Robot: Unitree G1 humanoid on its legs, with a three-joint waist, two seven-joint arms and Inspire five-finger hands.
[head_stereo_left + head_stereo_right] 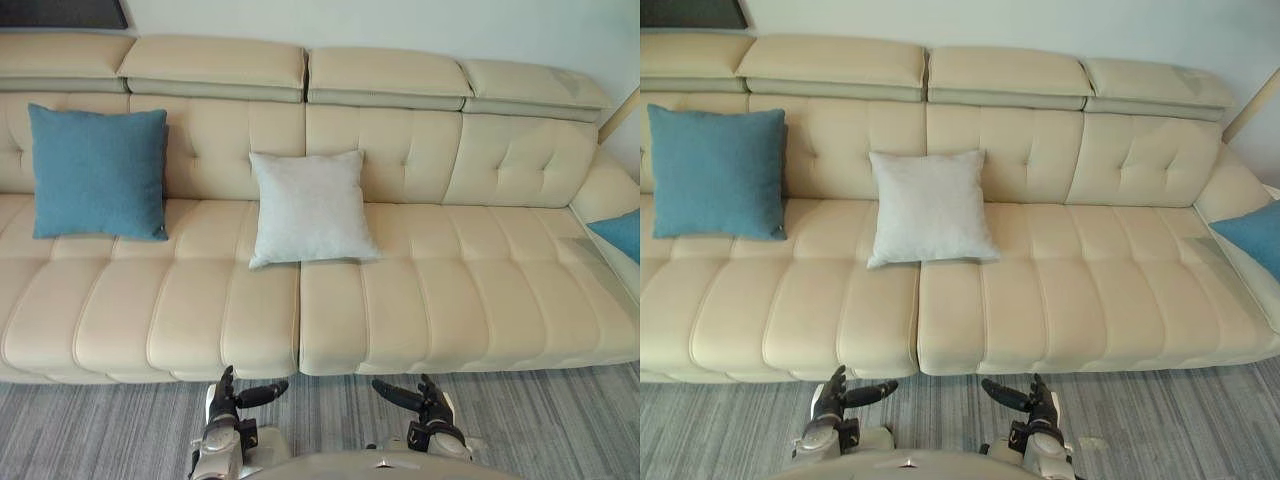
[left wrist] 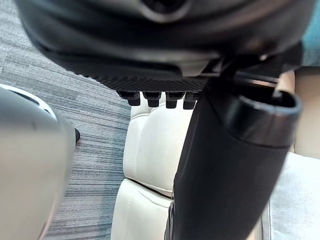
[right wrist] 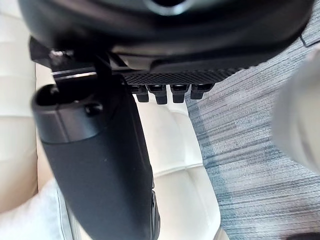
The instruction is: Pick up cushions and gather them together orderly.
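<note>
A cream sofa spans the view. A blue cushion leans upright against the backrest at the far left. A light grey cushion leans on the backrest near the middle. Part of a second blue cushion lies on the right end section. My left hand and right hand hover low over the carpet in front of the sofa, both open and holding nothing. In the wrist views the left hand's thumb and the right hand's thumb stand out straight, with the fingers extended.
Grey striped carpet runs along the sofa's front edge. A white wall stands behind the sofa. The seat between the grey cushion and the right blue cushion is bare.
</note>
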